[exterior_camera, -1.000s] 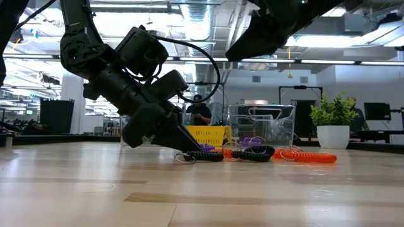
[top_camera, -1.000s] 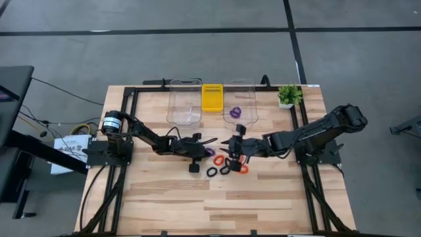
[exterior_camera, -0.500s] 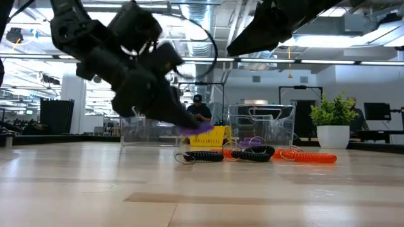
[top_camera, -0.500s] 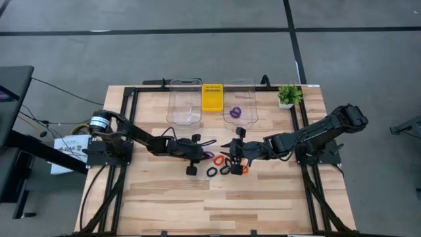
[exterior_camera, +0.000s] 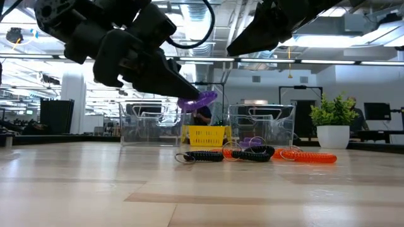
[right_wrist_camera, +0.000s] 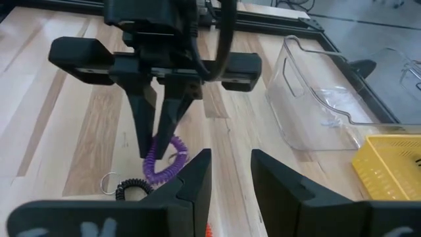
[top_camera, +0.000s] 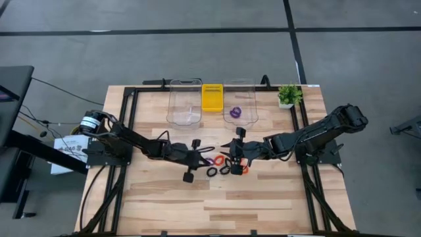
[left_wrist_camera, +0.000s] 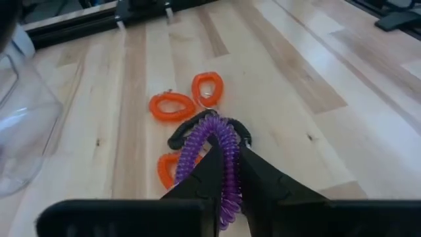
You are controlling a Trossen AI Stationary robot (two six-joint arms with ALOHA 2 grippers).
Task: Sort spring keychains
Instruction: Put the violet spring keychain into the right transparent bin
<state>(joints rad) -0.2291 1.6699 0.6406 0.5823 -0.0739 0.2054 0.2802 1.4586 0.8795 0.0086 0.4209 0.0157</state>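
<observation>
Wooden table (top_camera: 263, 197) carries two clear bins at the far edge with a yellow basket (top_camera: 212, 97) between them; the right clear bin (top_camera: 239, 108) already has two purple keychains in it (top_camera: 235, 111), the left clear bin (top_camera: 185, 108) looks empty from above, though its clear walls make that hard to confirm. Step in hand looks like carry-to-bin: left gripper (left_wrist_camera: 227, 172) is clamped on a purple spring keychain (left_wrist_camera: 214, 158) and holds it clear off the wood, seen in the low view hanging in the air (exterior_camera: 197, 101) above the remaining pile. Right gripper (right_wrist_camera: 227, 172) hovers over that pile with jaws parted and nothing between them, waiting. Pile on the table: black keychains (exterior_camera: 205, 156) and orange-red keychains (left_wrist_camera: 172, 106) lying close together, some touching, near the table's middle. Next move likely calls for swinging the left arm toward the right bin, where the purple ones already sit, getting the coil over the rim before letting go. Risk: coil is pinched on one side only, so it may swing or snag the bin wall
</observation>
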